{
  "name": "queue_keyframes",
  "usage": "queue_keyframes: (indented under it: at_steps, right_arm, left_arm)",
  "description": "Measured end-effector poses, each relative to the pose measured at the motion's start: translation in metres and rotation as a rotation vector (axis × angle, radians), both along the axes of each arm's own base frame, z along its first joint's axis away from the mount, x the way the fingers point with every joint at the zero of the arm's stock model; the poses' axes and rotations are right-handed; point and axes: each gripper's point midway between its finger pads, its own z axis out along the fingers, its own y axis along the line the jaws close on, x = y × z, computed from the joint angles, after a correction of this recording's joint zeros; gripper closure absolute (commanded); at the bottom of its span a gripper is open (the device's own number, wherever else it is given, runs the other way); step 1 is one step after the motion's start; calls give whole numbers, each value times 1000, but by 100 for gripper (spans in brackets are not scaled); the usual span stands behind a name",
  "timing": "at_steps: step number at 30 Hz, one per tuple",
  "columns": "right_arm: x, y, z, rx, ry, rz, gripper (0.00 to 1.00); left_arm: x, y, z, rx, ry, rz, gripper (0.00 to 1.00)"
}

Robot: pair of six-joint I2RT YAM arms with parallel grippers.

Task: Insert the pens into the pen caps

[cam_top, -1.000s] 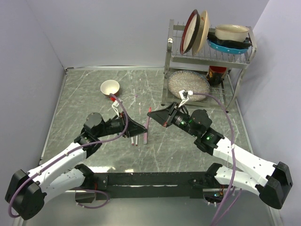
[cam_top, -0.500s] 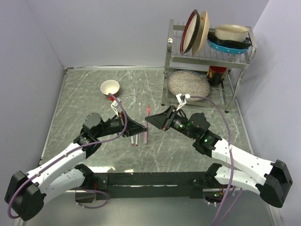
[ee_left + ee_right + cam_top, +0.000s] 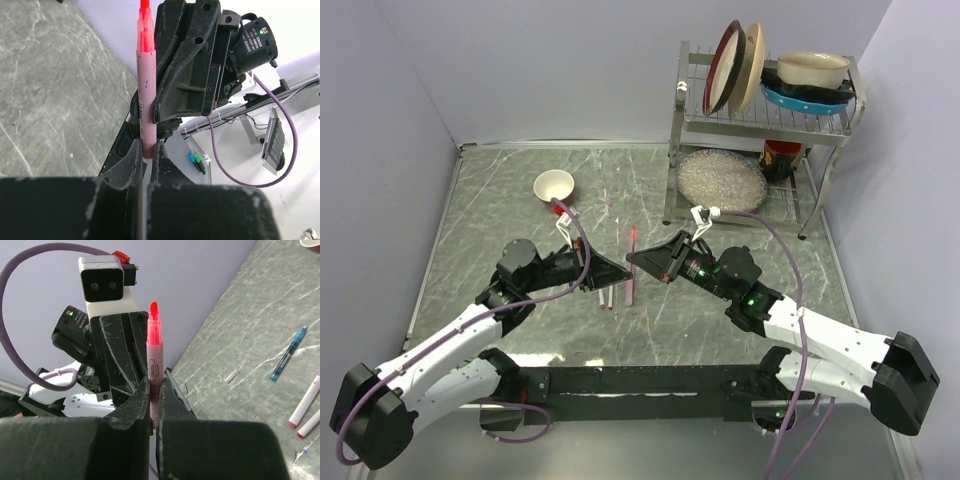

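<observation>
The left claw (image 3: 146, 152) and the right claw (image 3: 156, 387) meet tip to tip above the middle of the desk (image 3: 520, 220). Each is clamped on the same pink pen (image 3: 154, 352), which stands upright between them with its bare red tip on top. Each wrist view shows the pink barrel pinched between that claw's own fingers, with the other claw just behind. Below them a blue pen (image 3: 286, 355) and two white pens (image 3: 304, 407) lie flat on the desk, well apart from the bowl (image 3: 553, 186).
</observation>
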Motion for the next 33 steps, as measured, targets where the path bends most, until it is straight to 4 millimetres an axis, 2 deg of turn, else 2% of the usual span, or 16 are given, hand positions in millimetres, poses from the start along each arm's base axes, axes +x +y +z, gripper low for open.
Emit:
queue_keyframes:
  at_steps: [1,3,5,7,8,10,12,15,19,22,27,30,33]
  right_arm:
    - [0,0,-1,1,0,-1,100]
    - [1,0,-1,2,0,-2,100]
    - [0,1,1,9,2,1,100]
    - [-3,2,3,16,-3,11,100]
    - [-4,3,4,19,-5,14,100]
    - [-5,2,4,15,-7,10,100]
    - [-5,-3,5,5,-10,-10,100]
    - [-5,-16,10,-8,-29,-57,100]
    - [-9,-42,25,-6,-73,-134,100]
    - [-13,-59,32,-10,-101,-180,100]
    - [-17,-81,27,-57,-126,-238,100]
    - [-20,-90,20,-92,-133,-261,100]
    - [-21,-99,16,-122,-144,-283,100]
  left_arm:
    - [0,0,-1,3,4,0,93]
    - [0,0,-2,5,6,2,59]
    - [1,1,-3,13,-2,10,33]
    - [3,2,-7,34,0,27,23]
    - [4,3,-9,44,7,39,16]
    - [7,8,-11,57,16,86,14]
    - [14,15,-9,59,25,160,19]
    - [31,25,-10,77,71,289,21]
    - [70,39,-21,156,181,509,25]
    - [109,48,-27,253,268,691,25]
    - [173,62,-35,389,410,980,29]
    - [211,69,-48,456,510,1121,33]
    - [245,74,-69,527,597,1222,36]
